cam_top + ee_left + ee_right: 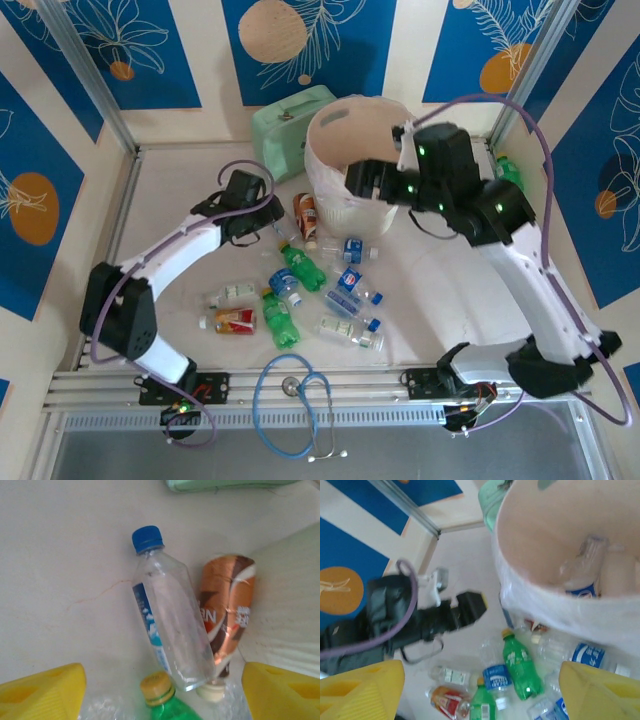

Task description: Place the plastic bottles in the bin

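My left gripper (pixel 268 222) is hovering just left of the bin (pixel 330 120), down by its base. The fingers are spread wide with nothing between them. Beneath it a clear blue-capped bottle (pixel 170 625) is lying tilted against an orange-and-brown-labelled bottle (pixel 227 605); I cannot tell whether it is resting partly on top. That second bottle is lying close to the bin's bagged wall. A green bottle (pixel 162 700) is pointing its yellow cap at the clear one's base.

I am judging the crowding to be the main danger. If I close here, one finger may be pinching the neighbour too, or nudging the smooth clear bottle so it rolls out sideways. The bin-side finger could also snag the loose liner.

More plastic bottles (pixel 320 290) are lying scattered in front of the bin, and at least one bottle (pixel 582 565) is sitting inside it.

My right gripper (pixel 365 180) is hanging over the bin's near rim, also wide and empty. If it is dropping toward the scatter while my left is lifting to the rim, the arms could be clashing there.
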